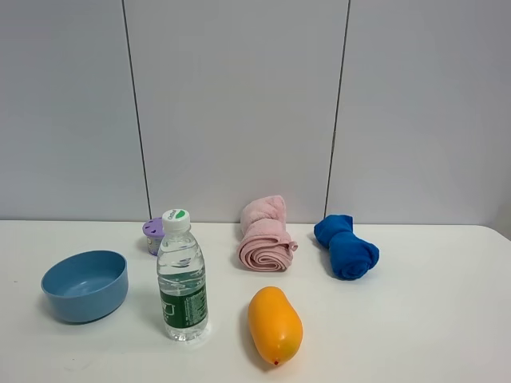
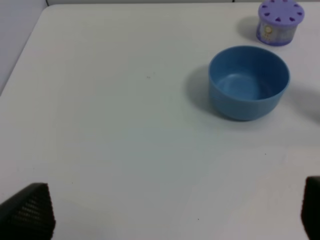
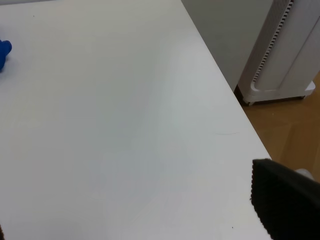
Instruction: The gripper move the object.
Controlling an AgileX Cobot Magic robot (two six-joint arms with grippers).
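The bowl (image 1: 85, 286) sits just left of the bottle (image 1: 183, 275). The left claw (image 2: 170, 212) hangs wide open and empty, apart from the bowl; the right claw (image 3: 140, 222) too gapes empty. A push toward the bottle could topple it. Left of the bowl, the table (image 2: 100, 125) is bare up to its left edge: room there.

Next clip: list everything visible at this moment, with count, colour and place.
bowl: 1, light blue, front left of table
water bottle: 1, clear with green label, right of the bowl
small jar: 1, purple, behind the bottle
pink towel: 1, rolled, centre back
blue towel: 1, rolled, right of the pink one
mango-like fruit: 1, orange, centre front
table: 1, white
left gripper: 1, black, open, short of the bowl
right gripper: 1, black, open, near the table's right edge
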